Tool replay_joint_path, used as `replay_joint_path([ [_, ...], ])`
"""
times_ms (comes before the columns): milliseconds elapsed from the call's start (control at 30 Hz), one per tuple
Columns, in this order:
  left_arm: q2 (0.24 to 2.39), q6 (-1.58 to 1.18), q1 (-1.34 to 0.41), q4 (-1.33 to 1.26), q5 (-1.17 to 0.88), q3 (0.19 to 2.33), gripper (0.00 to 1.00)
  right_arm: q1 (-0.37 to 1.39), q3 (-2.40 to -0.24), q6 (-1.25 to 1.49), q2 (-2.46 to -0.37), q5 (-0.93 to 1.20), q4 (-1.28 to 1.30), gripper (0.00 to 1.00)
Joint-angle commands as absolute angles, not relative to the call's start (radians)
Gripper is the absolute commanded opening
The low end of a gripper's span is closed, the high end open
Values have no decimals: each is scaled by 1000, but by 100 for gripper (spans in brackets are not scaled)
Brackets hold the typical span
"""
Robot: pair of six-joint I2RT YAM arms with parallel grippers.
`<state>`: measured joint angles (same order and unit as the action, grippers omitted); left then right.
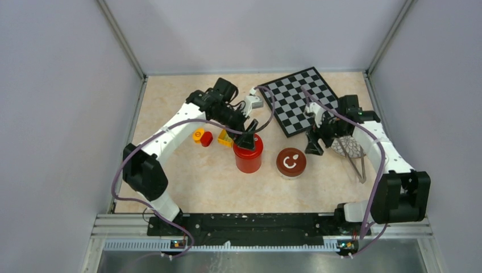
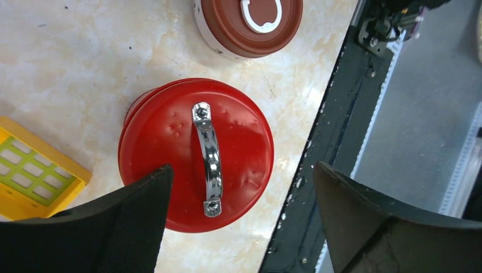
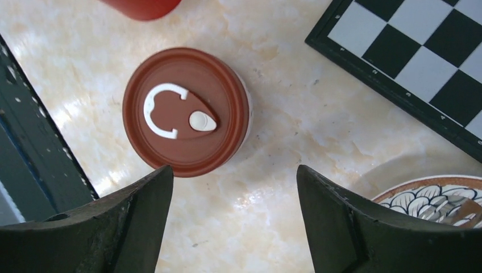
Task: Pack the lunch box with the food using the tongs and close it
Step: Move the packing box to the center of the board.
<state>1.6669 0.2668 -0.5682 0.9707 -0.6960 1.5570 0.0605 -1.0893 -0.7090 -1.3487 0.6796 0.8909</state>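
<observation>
At table centre, the lunch box stands lidded. No food shows, so whether it is packed cannot be told. Right gripper hangs spread directly above the box; left gripper, likewise spread, is above the red pot. Tongs lie unheld at right, tips on the plate, arms slightly spread, pinching nothing. Risks: a lid merely resting could slide if a finger grazes it; the tall pot may topple; the tongs may skid off the plate.

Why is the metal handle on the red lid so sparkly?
Left wrist view: the curved chrome handle on the round red lid catches light in white glints. Right wrist view: the pale marble tabletop glares white left of the round brown lid.
</observation>
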Motion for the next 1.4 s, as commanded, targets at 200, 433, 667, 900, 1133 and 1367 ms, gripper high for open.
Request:
replay_joint_path([
  [200, 1538, 130, -414, 804, -777, 1584, 99, 68, -1007, -1140, -1444, 681, 935, 80],
  [433, 1371, -61, -178, 531, -851, 1400, 99, 155, -847, -1087, -1430, 571, 739, 78],
  [667, 1297, -141, -60, 429, -882, 1303, 99, 238, -792, -1000, -1435, 534, 589, 74],
  [900, 1291, -168, -8, 412, -920, 1248, 99, 330, -818, -948, -1493, 525, 532, 73],
  [1133, 1324, -147, 59, 461, -911, 1252, 99, 349, -837, -963, -1460, 549, 582, 74],
  [1367, 1444, -30, 138, 592, -899, 1333, 99, 341, -850, -871, -1208, 568, 644, 89],
])
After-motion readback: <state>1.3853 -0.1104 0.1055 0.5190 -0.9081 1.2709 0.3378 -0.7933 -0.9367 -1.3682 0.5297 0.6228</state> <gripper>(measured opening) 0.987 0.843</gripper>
